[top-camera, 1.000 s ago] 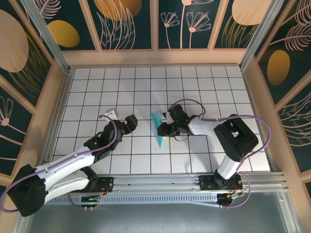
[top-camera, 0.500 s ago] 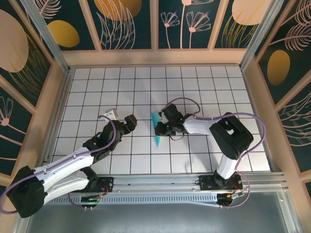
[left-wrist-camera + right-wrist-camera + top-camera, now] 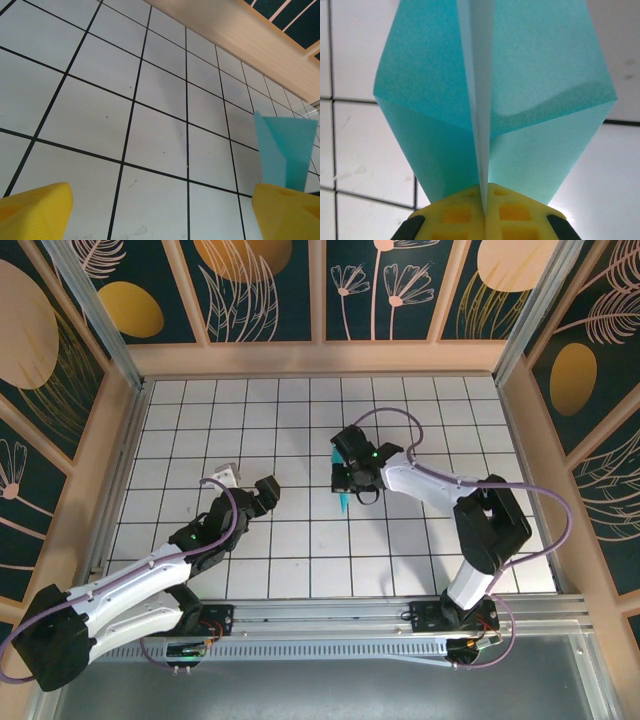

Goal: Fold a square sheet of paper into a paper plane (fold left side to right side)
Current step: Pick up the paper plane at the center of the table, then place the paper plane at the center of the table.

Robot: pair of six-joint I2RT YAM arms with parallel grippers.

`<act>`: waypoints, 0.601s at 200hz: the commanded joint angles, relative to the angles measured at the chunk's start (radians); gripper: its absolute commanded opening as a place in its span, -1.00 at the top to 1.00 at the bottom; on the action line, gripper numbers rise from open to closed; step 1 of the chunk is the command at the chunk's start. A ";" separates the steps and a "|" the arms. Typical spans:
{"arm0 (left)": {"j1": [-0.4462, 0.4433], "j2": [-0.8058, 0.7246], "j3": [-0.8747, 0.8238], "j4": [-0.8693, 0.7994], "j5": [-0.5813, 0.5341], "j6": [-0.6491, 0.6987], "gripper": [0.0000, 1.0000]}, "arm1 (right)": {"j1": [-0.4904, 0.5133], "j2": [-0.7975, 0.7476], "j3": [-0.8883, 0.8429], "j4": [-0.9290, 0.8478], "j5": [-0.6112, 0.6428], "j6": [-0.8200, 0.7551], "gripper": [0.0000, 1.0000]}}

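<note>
Right wrist view is showing the right gripper (image 3: 484, 212) clamping its yellow pads tight on the turquoise paper plane (image 3: 490, 100) over the middle of the gridded table (image 3: 300, 560), while the left gripper (image 3: 268, 490) is hanging wide open, holding nothing, nearby

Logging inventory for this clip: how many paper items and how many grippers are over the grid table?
Paper plane: 1
Grippers: 2, the left gripper and the right gripper
Total: 3
</note>
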 commanded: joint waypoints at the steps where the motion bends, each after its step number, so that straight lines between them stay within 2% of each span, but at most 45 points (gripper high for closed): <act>1: 0.007 -0.007 0.002 -0.025 -0.018 0.021 -0.84 | -0.043 0.084 0.086 -0.163 0.116 0.009 0.95; 72: 0.006 0.017 0.005 -0.022 0.003 0.017 -0.85 | -0.107 0.258 0.229 -0.263 0.181 -0.025 0.96; 120: 0.007 0.040 0.015 -0.019 0.013 0.018 -0.85 | -0.109 0.295 0.244 -0.240 0.142 -0.039 0.94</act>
